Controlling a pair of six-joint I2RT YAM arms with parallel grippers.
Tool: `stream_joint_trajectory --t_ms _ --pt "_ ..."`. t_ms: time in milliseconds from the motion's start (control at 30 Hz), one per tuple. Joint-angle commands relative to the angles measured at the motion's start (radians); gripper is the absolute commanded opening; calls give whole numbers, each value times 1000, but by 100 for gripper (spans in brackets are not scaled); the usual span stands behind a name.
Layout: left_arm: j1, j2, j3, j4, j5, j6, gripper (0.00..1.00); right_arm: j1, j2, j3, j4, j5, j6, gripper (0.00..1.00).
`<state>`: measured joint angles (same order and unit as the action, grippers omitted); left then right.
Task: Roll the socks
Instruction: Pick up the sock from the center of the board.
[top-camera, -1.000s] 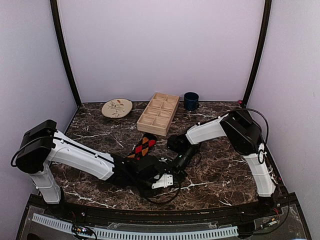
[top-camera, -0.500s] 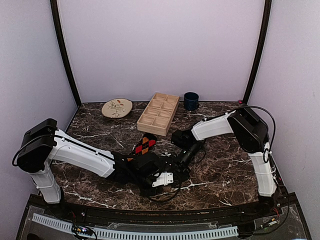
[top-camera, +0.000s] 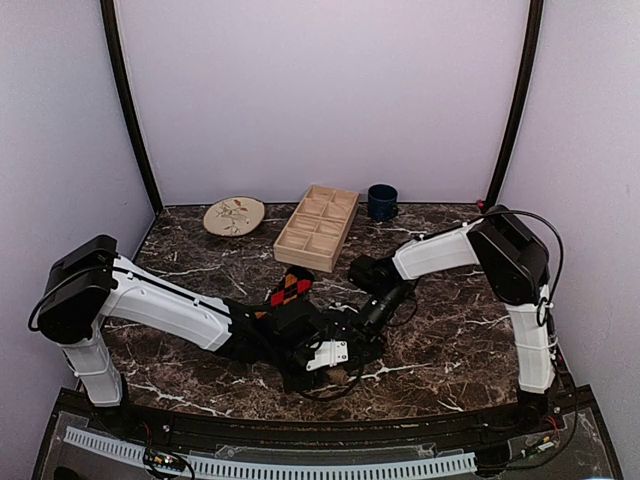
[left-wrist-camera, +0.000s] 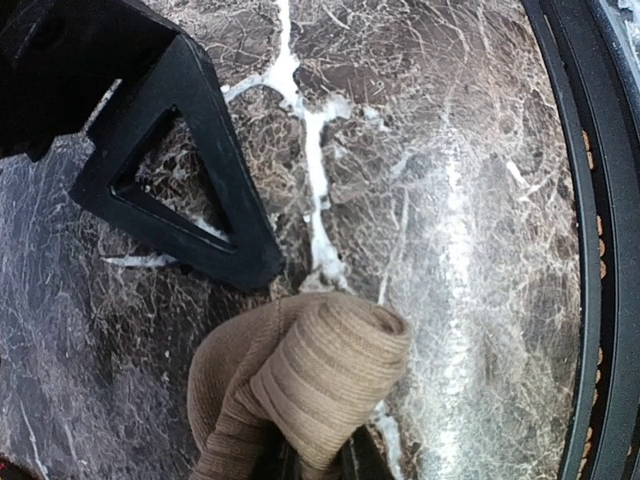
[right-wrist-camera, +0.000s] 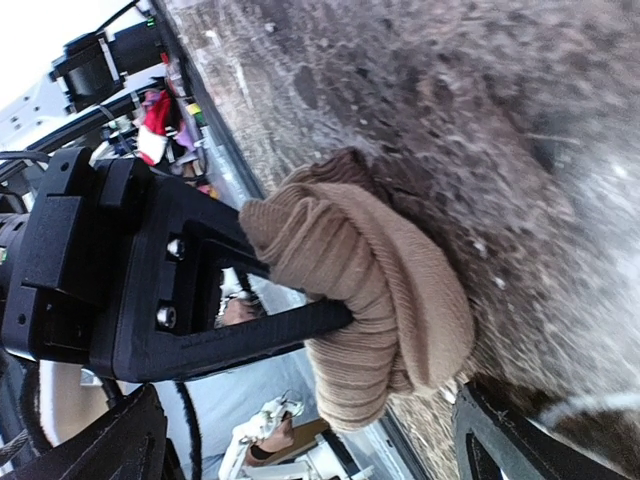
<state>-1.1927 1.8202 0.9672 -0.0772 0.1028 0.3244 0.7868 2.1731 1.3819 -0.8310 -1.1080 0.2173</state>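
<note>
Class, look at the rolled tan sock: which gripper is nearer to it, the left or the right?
Left. The left gripper is shut on the tan sock itself. The right gripper stands open close beside it, gripping nothing.

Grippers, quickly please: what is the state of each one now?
Left gripper: closed on the rolled tan sock.
Right gripper: open, holding nothing.

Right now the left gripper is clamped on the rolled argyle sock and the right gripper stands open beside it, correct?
Not quite: the left gripper is clamped on the rolled tan sock, not the argyle sock, as the left wrist view shows. The right gripper does stand open beside it.
</note>
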Motion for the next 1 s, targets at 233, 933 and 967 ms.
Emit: stream_joint_trajectory --t_ms 233,933,967 --pt "-22 110 -35 -192 184 -34 13 -12 29 -40 143 573 92 100" --pt "27 159 35 -269 213 -96 10 -127 -96 -196 243 724 162 100" --pt "40 158 36 -269 220 -111 9 -133 -105 -206 251 731 166 100"
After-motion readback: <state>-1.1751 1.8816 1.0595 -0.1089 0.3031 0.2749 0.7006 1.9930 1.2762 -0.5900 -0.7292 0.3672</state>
